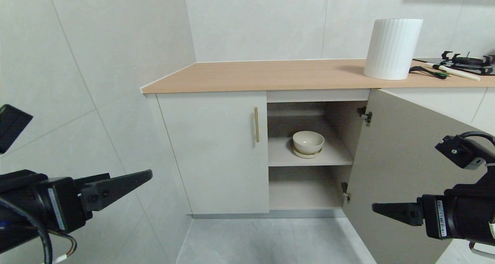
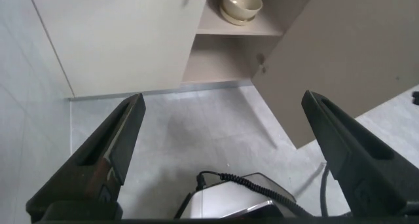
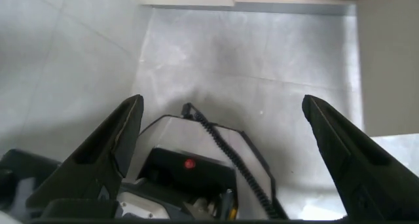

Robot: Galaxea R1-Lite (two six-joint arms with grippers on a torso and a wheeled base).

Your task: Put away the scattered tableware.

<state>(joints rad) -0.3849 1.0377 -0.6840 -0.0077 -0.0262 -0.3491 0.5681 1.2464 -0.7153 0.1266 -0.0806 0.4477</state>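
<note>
On mid shelf (image 1: 332, 157) of open cabinet (image 1: 216, 152): logging bowl (image 1: 308, 141) sitting upright on saucer (image 1: 307, 154), round, no long axis. Reading it at 1 o'clock from L gripper (image 2: 224, 96), 11 from R gripper (image 3: 222, 101); both spread, empty. Judging R nearer swung-out door (image 1: 394, 159). Catching bowl via L wrist cam; via R, floor (image 3: 262, 47).

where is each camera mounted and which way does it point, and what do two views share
Head view: on the robot's head, facing forward and down at the counter and cupboard; left pincer and right pincer show at the sides.
Left wrist view: on the left wrist, looking past its open pincer toward the cupboard.
Right wrist view: on the right wrist, looking down past its open pincer at the floor.
Shared: head and left wrist views both show the bowl and the open door.
</note>
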